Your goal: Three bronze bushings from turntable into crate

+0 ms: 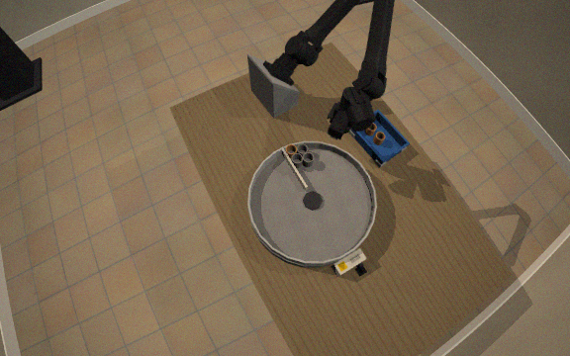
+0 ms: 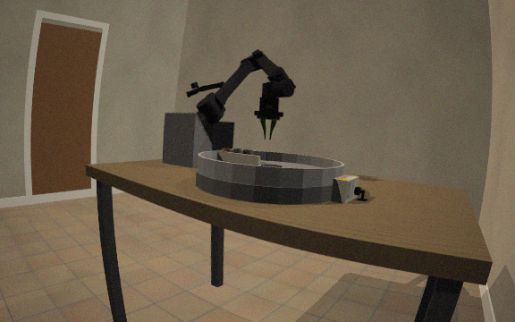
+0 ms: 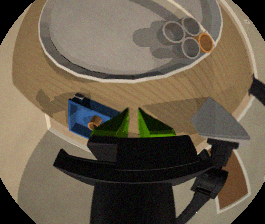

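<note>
One bronze bushing [image 1: 291, 149] [image 3: 206, 43] stands on the turntable [image 1: 334, 232] [image 2: 275, 176] [image 3: 108, 55], near its rim. It is beside three grey bushings, one of them nearest the turntable's middle [image 1: 308, 158] [image 3: 173, 32]. Two bronze bushings stand in the blue crate [image 1: 394, 152] [image 3: 75, 117]: one nearer the crate's middle [image 1: 379, 137], the other partly under the arm [image 1: 370, 129]. The wrist view shows one of them [image 3: 94, 123]; the green fingers hide part of the crate. My gripper [image 2: 267, 139] [image 3: 133, 111] is slightly open and empty, high between crate and turntable.
A thin pale bar [image 1: 295, 169] [image 2: 240, 158] stands on the turntable beside the bushings, running inward from the rim. A dark hub [image 1: 313, 201] is at its centre. A grey block [image 1: 270, 91] [image 2: 179, 139] [image 3: 218, 120] stands by the arm's base. A control box [image 1: 350, 262] [image 2: 348, 189] adjoins the turntable.
</note>
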You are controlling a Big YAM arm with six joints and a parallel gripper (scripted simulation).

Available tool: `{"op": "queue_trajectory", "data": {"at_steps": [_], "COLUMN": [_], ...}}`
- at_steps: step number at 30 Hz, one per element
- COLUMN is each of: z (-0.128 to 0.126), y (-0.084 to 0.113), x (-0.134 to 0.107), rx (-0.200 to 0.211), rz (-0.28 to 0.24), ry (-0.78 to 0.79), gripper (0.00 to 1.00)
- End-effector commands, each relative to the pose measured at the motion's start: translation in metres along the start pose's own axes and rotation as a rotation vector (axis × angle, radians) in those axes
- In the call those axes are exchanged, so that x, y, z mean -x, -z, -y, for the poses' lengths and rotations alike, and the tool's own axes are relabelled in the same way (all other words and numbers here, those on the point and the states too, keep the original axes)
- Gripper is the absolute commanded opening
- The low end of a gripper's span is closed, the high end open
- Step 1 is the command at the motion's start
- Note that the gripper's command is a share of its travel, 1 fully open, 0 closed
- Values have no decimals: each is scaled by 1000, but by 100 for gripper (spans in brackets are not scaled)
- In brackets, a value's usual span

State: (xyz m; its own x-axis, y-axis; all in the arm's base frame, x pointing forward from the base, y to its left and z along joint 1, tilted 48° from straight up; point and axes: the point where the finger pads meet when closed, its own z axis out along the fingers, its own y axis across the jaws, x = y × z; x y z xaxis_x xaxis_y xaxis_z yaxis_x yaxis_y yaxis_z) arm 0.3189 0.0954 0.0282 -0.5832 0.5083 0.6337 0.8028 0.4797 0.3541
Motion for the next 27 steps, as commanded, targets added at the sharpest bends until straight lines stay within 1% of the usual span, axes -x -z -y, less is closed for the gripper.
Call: {"op": "queue_trajectory", "data": {"at_steps": [1,5,7,12,16,22,24,25,27], "z": [12,21,21,38,50,63,63,60,67], "y": [1,5,5,5,5,5,5,-4,4], "x": [23,46,46,71,85,102,102,97,107], "rx": [0,8,8,9,8,8,8,-8,5], "rz": [-16,-5,-5,5,4,7,7,-14,7], "ry": [182,292,292,410,480,562,562,594,590], "gripper": [14,14,14,14,14,14,14,14,14]}}
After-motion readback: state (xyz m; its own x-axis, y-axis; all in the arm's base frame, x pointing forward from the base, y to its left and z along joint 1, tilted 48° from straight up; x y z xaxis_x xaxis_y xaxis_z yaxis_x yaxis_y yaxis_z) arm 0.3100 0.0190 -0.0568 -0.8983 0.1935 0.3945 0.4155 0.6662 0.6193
